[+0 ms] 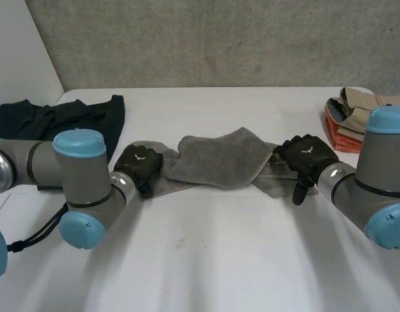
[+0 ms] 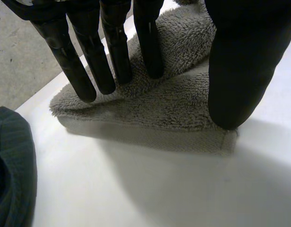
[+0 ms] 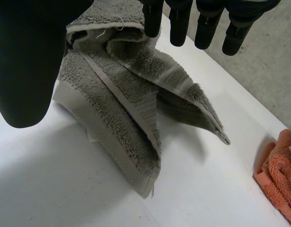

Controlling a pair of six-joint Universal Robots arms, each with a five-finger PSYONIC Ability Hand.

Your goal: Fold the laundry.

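Grey towel [image 2: 159, 111] seemingly under straight fingers [image 2: 115, 47]

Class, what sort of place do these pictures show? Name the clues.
Probably a robot lab, not a home: a white table against a plain grey wall, the left hand and right hand at the ends of a grey towel, a dark garment and orange cloths waiting at the sides.

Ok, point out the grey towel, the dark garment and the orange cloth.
grey towel [image 1: 216, 159]: head view, its bunched middle.
dark garment [image 1: 60, 117]: head view, its middle.
orange cloth [image 3: 279, 178]: right wrist view, its folded edge.
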